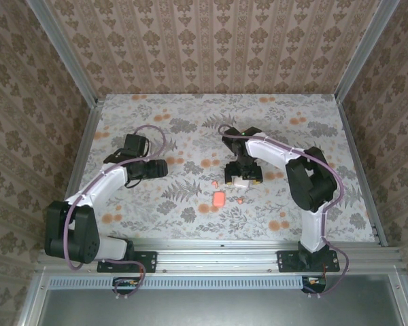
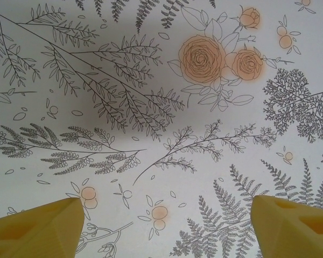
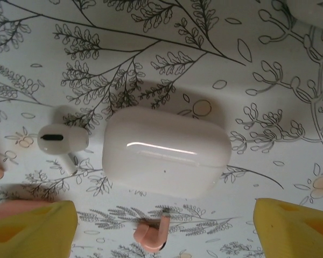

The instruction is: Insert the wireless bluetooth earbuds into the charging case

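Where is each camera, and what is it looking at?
Top external: high behind the arm bases, looking down at the flowery table; both arms show.
Left wrist: facing down at the table print; yellow fingers of the left gripper show.
Right wrist: facing down at the white case; yellow fingers of the right gripper show.
Shared: top and right wrist both see that case.

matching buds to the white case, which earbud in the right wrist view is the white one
The white earbud left of the white case, showing a dark oval mark. The coral earbud lies below the case, at the picture's bottom edge.
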Controlling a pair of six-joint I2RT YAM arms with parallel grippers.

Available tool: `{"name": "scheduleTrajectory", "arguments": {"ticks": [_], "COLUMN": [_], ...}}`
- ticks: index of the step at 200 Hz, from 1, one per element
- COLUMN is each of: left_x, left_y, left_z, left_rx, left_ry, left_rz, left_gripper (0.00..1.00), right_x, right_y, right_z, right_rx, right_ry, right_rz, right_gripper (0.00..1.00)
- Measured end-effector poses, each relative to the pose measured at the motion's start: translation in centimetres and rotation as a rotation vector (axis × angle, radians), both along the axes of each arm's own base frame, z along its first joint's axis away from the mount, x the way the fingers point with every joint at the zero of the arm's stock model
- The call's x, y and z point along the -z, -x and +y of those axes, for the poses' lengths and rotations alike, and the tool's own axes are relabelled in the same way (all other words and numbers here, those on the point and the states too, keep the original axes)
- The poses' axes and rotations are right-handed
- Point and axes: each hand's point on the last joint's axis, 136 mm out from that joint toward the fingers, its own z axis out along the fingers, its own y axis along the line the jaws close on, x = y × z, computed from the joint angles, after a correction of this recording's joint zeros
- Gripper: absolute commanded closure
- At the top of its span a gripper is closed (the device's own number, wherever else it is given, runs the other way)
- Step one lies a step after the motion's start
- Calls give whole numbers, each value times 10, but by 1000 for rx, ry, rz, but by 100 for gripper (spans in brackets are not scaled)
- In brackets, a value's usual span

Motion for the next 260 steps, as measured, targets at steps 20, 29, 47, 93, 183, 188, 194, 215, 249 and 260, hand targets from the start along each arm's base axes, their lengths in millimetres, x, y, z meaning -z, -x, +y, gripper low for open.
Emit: {"name": "scheduleTrajectory", "arguments": {"ticks": [20,29,47,93,183,188,194,215,249,260], "left_x": [1,1,1,3,12,12,13,14,12,11], "left_y": [0,0,1,1,2,2,2,2,0,-1], "left_z": [-1,-1,-1,-1,-2,-2,-2,-3,-6,-7], "left_rx": [2,2,3,-6,-10,-10,-10,-9,-2,1], "left_ry": [3,4,6,9,10,10,9,11,27,33], "left_rz": [3,5,7,14,47,48,50,53,43,40], "left_gripper": [18,18,18,18,18,18,18,18,18,18], "right_x": [5,7,10,16,21,21,21,22,22,21], "right_y": [0,0,-1,-6,-10,-10,-10,-10,-10,-10], "right_z": [-1,-1,-3,-6,-7,-6,-6,-6,-6,-6], "right_rx": [-1,0,2,17,23,23,24,23,25,26], "right_ry": [7,10,18,20,18,17,17,17,13,8], "right_rz": [11,16,22,21,18,17,16,16,16,13], "right_gripper": [14,14,17,20,30,31,32,33,40,40]}}
